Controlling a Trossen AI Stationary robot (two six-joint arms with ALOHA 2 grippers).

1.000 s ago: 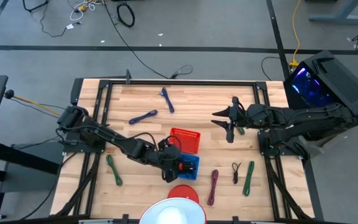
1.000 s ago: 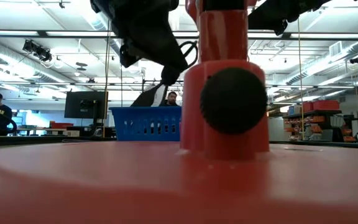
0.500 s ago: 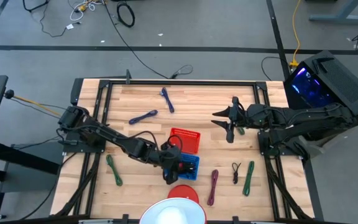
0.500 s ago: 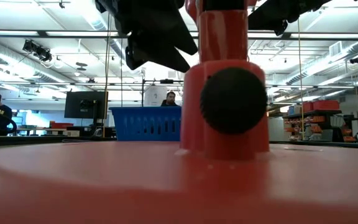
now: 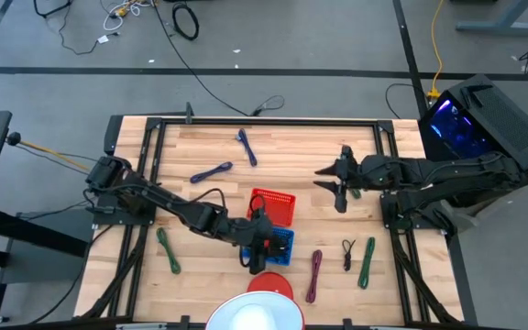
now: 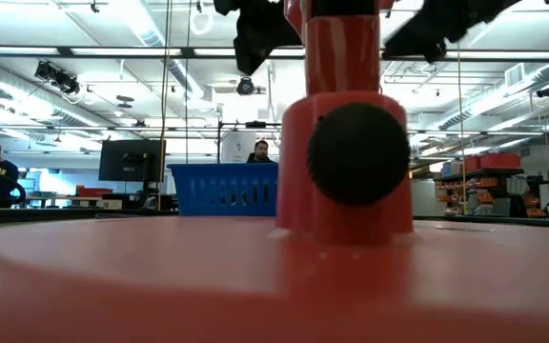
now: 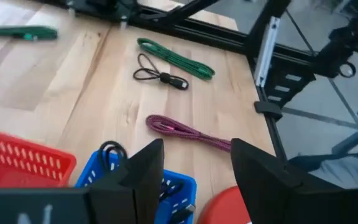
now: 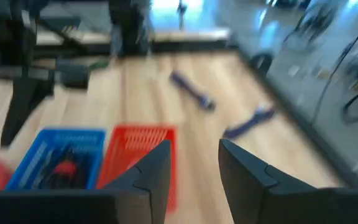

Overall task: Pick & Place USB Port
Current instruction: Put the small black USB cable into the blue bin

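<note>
No legible writing: blue basket [image 5: 277,246] beside red basket [image 5: 273,206], unlabelled.

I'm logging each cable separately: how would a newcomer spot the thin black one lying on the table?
On the light wooden tabletop, look to the right of the blue plastic basket, near the edge closest to the red dome. Three cables lie there side by side. The thin black cable is the middle one, coiled into a short bundle, between the maroon braided cable and the green cable.

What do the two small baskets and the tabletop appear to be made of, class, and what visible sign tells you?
Blue basket and red basket: probably moulded plastic, given the uniform colour and slotted walls. Tabletop: pale wood, seemingly smooth-finished, with visible grain and plank seams.
</note>
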